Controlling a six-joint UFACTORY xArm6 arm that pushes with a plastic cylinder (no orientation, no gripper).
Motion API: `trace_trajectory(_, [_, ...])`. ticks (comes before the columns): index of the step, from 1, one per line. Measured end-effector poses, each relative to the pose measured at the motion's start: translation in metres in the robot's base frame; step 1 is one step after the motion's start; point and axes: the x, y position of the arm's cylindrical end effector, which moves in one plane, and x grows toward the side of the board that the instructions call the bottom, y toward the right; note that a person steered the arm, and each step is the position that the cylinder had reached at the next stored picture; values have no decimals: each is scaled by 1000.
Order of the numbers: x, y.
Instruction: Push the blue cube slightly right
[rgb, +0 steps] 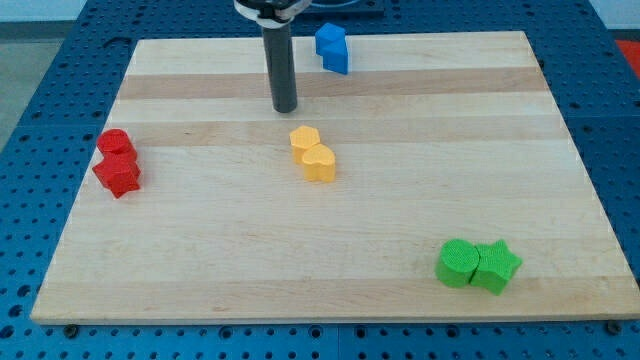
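Observation:
The blue cube (332, 47) sits near the view's top edge of the wooden board (200, 260), a little right of centre. My tip (286, 108) rests on the board below and to the left of the blue cube, apart from it. The dark rod rises straight up from the tip to the view's top. Two yellow blocks lie just below the tip: a yellow hexagon-like block (305, 139) and a yellow heart (319, 163), touching each other.
A red cylinder (115, 143) and a red star-like block (118, 174) touch at the view's left. A green cylinder (458, 263) and a green star (496, 266) touch at the lower right. A blue perforated table surrounds the board.

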Motion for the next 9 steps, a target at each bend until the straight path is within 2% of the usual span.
trace_trajectory(1, [-18, -6])
trace_trajectory(3, [-85, 1])
trace_trajectory(6, [-131, 52])
trace_trajectory(9, [-140, 71])
